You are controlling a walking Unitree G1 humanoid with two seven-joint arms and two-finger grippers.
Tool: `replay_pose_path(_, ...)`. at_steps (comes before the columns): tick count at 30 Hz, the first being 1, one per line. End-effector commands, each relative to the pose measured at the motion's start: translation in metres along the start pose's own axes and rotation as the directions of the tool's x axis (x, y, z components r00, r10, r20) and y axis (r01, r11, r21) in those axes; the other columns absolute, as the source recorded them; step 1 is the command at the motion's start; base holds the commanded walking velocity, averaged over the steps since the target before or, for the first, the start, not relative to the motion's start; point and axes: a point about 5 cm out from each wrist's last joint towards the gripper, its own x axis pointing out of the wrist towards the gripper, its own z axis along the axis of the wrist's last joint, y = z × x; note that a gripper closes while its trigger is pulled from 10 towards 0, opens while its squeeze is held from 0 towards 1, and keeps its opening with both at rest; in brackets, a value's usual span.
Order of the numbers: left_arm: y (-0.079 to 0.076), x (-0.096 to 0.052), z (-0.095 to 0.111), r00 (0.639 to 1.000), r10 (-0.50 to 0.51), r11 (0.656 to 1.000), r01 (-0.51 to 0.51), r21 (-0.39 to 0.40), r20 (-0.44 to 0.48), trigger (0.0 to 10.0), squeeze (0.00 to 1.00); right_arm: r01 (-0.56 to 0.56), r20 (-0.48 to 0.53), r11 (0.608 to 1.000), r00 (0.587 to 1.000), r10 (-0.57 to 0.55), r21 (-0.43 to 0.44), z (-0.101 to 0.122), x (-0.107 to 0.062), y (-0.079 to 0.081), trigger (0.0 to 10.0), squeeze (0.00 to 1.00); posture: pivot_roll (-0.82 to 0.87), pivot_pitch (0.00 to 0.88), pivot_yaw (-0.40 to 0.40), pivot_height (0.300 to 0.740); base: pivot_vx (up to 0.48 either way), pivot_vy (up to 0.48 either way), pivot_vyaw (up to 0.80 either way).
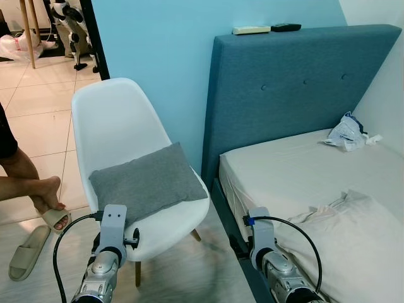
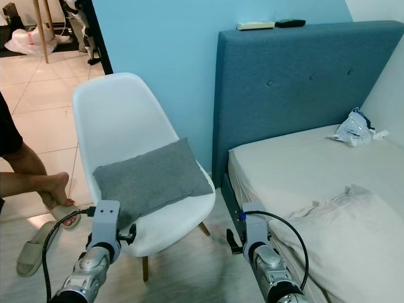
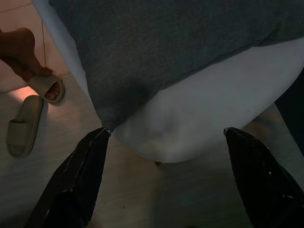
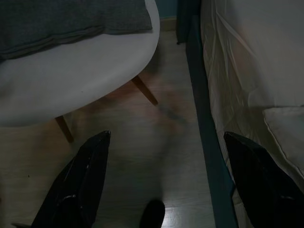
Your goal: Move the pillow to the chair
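Eye views: bright, even indoor light, sharp across the frame; no glare. Soft shadow is falling under the chair [image 1: 136,145] at lower centre. Wrist views: dim, underexposed, grainy; the left tool [image 3: 166,178] and right tool [image 4: 166,178] fingers are reading near-black, slightly soft at the lower edges.

Pale blue wall [image 1: 158,57]; tiled floor [image 1: 38,101]; bed [image 1: 303,177] with teal padded headboard [image 1: 297,82] at right.

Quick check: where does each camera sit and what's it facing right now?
Head stereo pair: look forward and down at the grey pillow on the white chair beside the bed; both forearms show.
Left wrist: along the open left pincer at pillow and chair seat.
Right wrist: along the open right pincer at floor, between chair and bed.
All share the chair.
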Motion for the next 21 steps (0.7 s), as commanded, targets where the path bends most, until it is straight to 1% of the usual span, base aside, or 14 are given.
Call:
replay_pose_path(1, -0.0013, 0.0004, -0.0032, 0.999, -0.001, 1.0, 0.001, 0.004, -0.032, 10.0, 0.0, 0.005, -0.022, 1.0, 1.0, -0.004, 0.012, -0.0072, -0.0019, 0.0003, 10.0, 0.0, 0.0, 0.062, -0.029, 0.74, 0.0, 0.48, 0.0)
replay_pose_path(4, -0.0014, 0.0006, -0.0034, 0.999, -0.001, 1.0, 0.002, 0.01, -0.036, 10.0, 0.0, 0.006, -0.022, 1.0, 1.0, -0.005, 0.011, -0.0074, -0.002, 0.0, 10.0, 0.0, 0.0, 0.062, -0.028, 0.74, 0.0, 0.48, 0.0)
replay_pose_path(7, -0.0017, 0.0002, -0.0024, 1.0, -0.011, 1.0, 0.012, 0.028, -0.02, 10.0, 0.0, 0.007, -0.023, 1.0, 1.0, -0.007, 0.01, -0.0081, -0.0023, 0.0001, 10.0, 0.0, 0.0, 0.06, -0.027, 0.74, 0.0, 0.0, 0.0)
replay_pose_path(16, -0.0048, 0.0015, 0.0016, 1.0, -0.014, 1.0, 0.014, 0.021, -0.002, 10.0, 0.0, 0.01, -0.021, 1.0, 1.0, -0.01, 0.009, -0.0084, -0.0028, -0.0014, 10.0, 0.0, -0.01, 0.054, -0.028, 0.74, 0.0, 0.0, 0.0)
replay_pose_path(21, -0.0049, 0.0011, -0.0003, 1.0, -0.012, 1.0, 0.012, 0.029, -0.01, 10.0, 0.0, 0.012, -0.025, 1.0, 1.0, -0.012, 0.009, -0.0099, -0.0034, -0.0019, 10.0, 0.0, -0.01, 0.046, -0.028, 0.74, 0.0, 0.0, 0.0)
